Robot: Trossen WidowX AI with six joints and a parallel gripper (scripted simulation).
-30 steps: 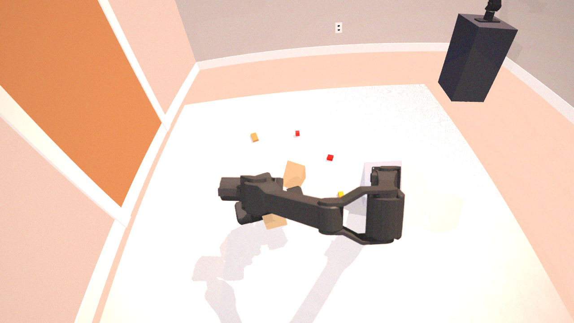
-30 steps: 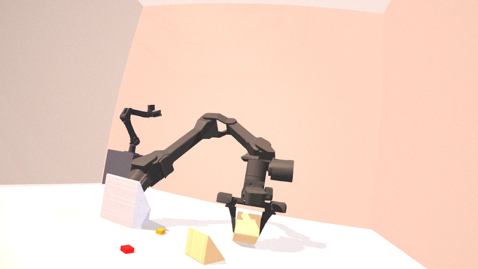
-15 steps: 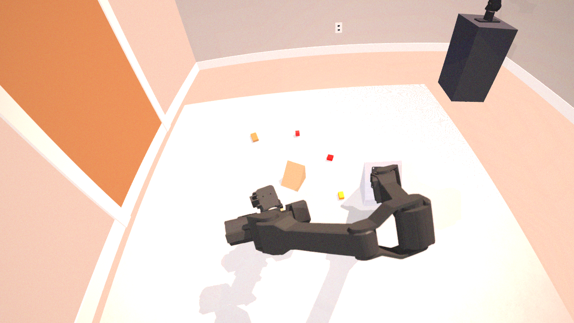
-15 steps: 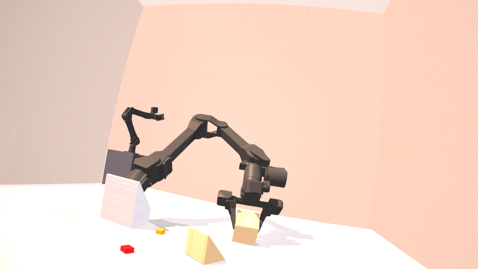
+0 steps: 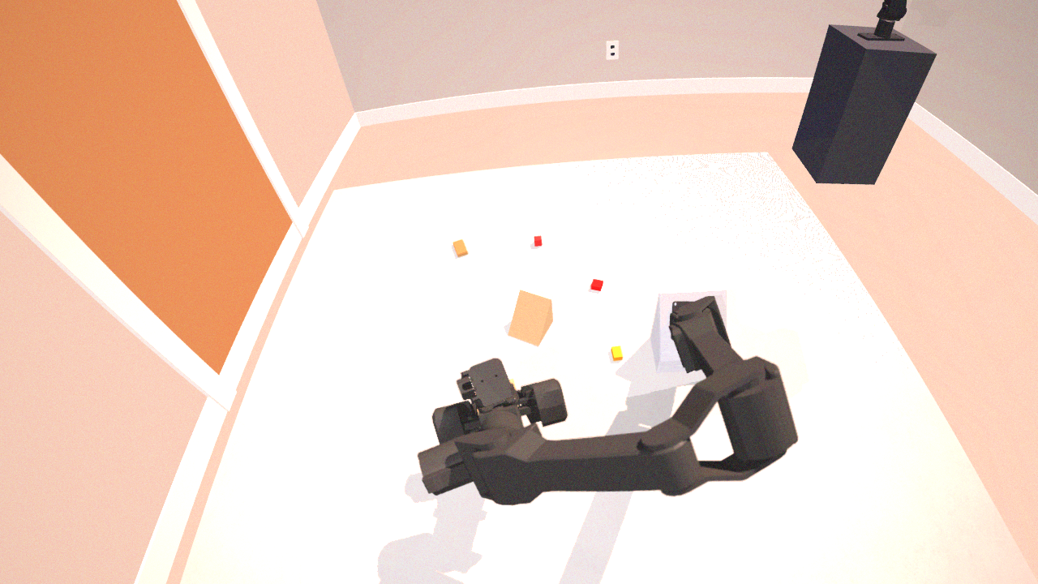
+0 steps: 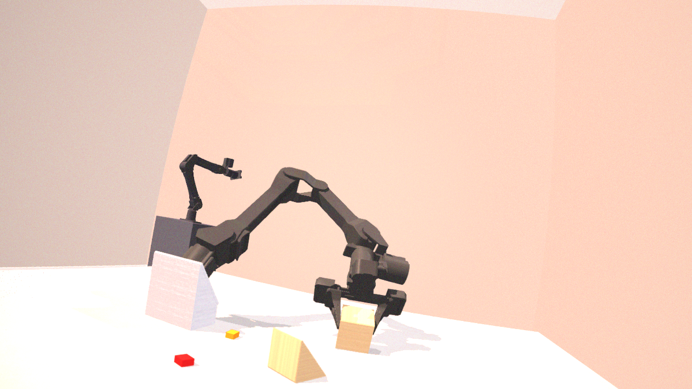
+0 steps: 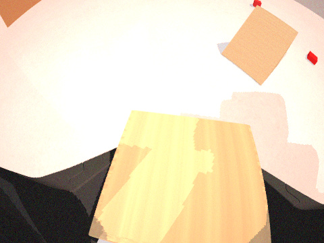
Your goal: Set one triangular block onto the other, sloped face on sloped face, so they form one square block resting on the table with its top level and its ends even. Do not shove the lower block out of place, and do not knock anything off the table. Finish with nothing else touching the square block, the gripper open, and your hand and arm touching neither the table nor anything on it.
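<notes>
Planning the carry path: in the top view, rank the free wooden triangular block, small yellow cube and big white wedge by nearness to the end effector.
1. Free wooden triangular block, beyond the end effector, which grips the other wooden block.
2. Small yellow cube, to one side.
3. Big white wedge, by the arm's base.

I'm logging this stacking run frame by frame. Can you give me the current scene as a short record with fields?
gripper: gripper shut on held wooden wedge
held wedge contact: whether it is touching the table cannot be told
other wedge: free wooden wedge lies apart, sloped face up
stack: not yet formed
bystanders: white wedge, red cube, yellow cube
</notes>
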